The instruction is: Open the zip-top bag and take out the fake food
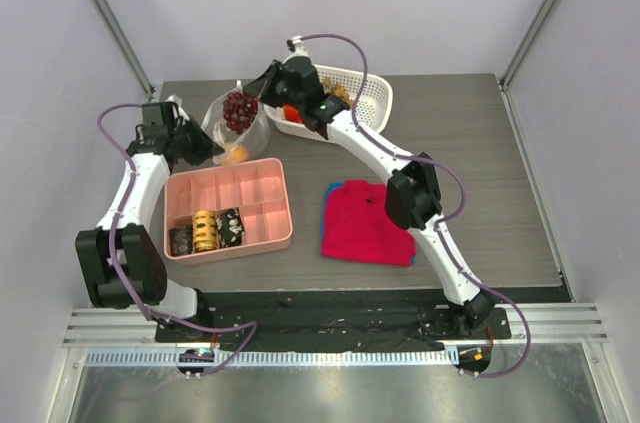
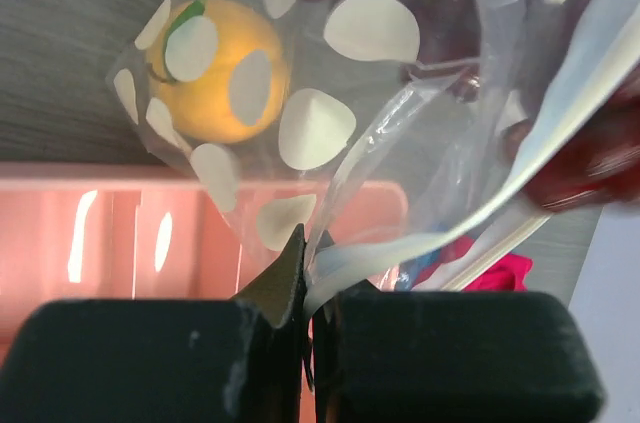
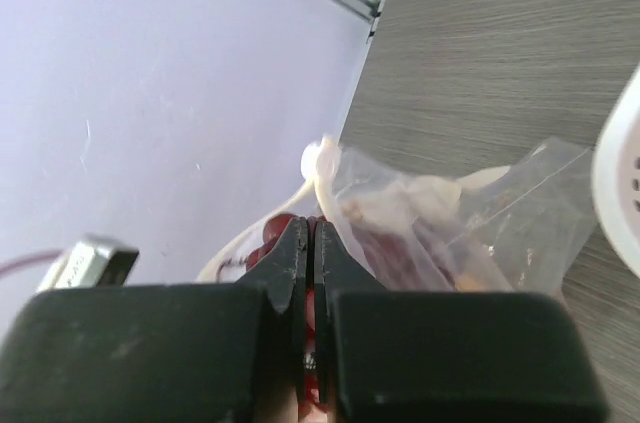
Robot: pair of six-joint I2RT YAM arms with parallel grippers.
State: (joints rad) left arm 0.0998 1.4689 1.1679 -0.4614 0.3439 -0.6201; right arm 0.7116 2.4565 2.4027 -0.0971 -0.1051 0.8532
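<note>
We hold the clear, crinkly plastic zip-top bag (image 1: 236,128) with white spots between both arms at the far left of the grey wood-grain counter (image 1: 470,143). It sits just beyond the pink compartment tray (image 1: 262,205) and beside the white mesh basket (image 1: 368,101). The left end effector (image 2: 305,261) is closed tight on a fold of the bag's film, with no gap between its black fingers. The right end effector (image 3: 310,235) is likewise pinched onto the opposite edge, near the whitish zip strip (image 3: 318,165).

Gripping two opposing sides lets us pull the mouth apart. From above the mouth looks spread, though we cannot tell whether the zip is fully parted. The fake food is inside: the round orange-yellow plastic fruit (image 2: 215,68) sits low in a corner, and the dark red cluster (image 1: 240,110) lies higher, toward the right end effector.

We judge that neither arm is free to reach in, so emptying probably calls for tipping the bag or releasing one side. The thin film could slip from either pinch.
</note>
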